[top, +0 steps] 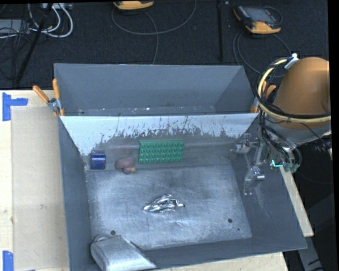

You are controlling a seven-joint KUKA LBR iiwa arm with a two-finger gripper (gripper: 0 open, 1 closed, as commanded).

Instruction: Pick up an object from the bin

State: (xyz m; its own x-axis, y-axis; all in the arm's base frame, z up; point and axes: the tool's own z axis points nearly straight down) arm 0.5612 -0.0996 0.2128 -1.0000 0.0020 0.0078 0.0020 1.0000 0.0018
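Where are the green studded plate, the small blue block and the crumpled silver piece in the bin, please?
green studded plate (pixel 161 152), camera view, middle of its studded top
small blue block (pixel 97 161), camera view, middle of its visible face
crumpled silver piece (pixel 164 204), camera view, its middle

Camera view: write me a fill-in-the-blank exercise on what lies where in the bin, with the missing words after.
1. The studded plate by the far wall of the bin is ____ in colour.
2. The small block left of the pinkish lump is ____.
3. The crumpled silvery thing lies near the ____ of the floor.
4. The gripper hangs at the bin's ____ side, apart from all these.

Missing words: green; blue; middle; right.
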